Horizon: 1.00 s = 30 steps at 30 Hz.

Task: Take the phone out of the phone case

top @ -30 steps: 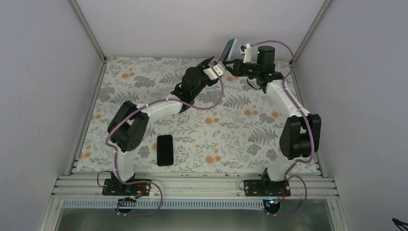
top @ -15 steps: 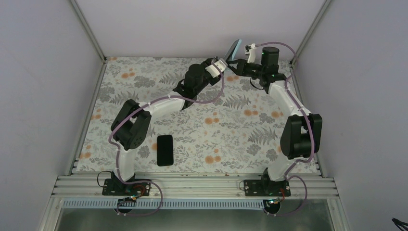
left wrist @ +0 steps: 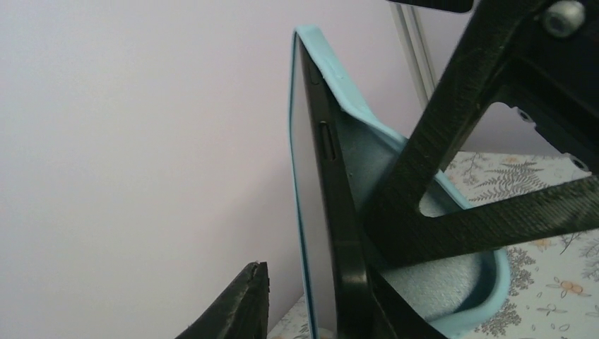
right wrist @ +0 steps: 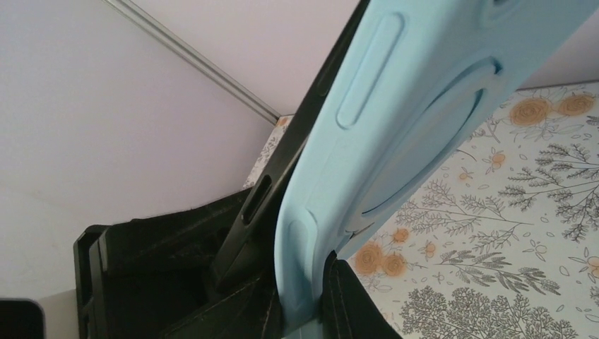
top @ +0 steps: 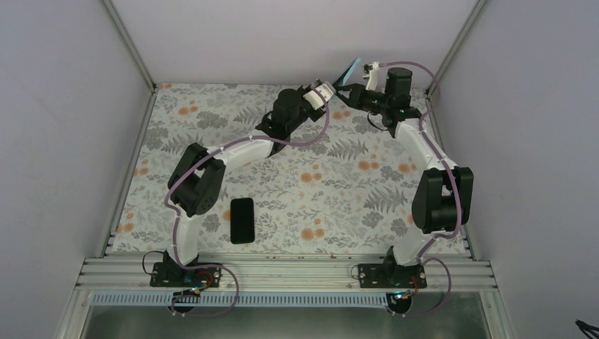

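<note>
stray black phone (top: 241, 219) lies flat on the table (top: 325, 191), well apart from both grippers. left gripper (left wrist: 318, 296) stands partly open astride the phone (left wrist: 333, 212): one finger (left wrist: 240, 307) is clear of the screen, the other sits behind it where the phone case (right wrist: 395, 141) gapes away. right gripper (right wrist: 297, 311) pinches the phone case's lower edge, tilted in the air.

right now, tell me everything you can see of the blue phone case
The phone case is a light blue, soft-looking shell with rounded corners, raised button bumps on its side and a ring moulded in its back. It is held in the air, steeply tilted, over the table's far edge. The right claw pinches its lower end. The black phone sits partly in it, one long edge of the case peeled away.
</note>
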Each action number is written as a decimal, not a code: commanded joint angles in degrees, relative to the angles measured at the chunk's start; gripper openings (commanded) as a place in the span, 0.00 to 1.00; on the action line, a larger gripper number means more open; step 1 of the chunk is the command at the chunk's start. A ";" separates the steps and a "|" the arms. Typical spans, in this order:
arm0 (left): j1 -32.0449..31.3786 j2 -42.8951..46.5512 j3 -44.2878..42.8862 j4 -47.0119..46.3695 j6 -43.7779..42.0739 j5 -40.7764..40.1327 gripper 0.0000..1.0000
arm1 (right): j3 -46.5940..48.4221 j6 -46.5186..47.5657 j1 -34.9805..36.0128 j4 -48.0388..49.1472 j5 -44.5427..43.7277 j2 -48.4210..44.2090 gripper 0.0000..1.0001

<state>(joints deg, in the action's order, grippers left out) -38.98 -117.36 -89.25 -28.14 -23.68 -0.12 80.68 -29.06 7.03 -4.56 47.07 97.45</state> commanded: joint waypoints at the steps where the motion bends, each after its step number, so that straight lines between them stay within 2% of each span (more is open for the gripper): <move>1: 4.96 -5.48 -1.14 8.60 2.22 -5.13 0.28 | 1.32 -1.01 5.62 2.94 33.92 -5.29 0.03; 3: 4.99 -6.13 -1.86 9.51 2.81 -4.28 0.23 | 1.54 -1.10 6.15 3.00 34.27 -5.50 0.03; 16: 5.63 -7.94 -4.72 12.49 4.22 3.23 0.14 | 2.12 -2.21 9.73 4.62 40.23 -5.08 0.03; 30: 3.42 -8.94 -5.50 12.12 2.32 -2.42 0.12 | 3.93 -2.50 13.86 6.10 45.83 -4.30 0.03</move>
<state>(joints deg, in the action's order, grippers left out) -37.01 -119.31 -93.86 -23.73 -22.26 7.66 80.90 -32.88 7.92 -2.17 47.20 97.80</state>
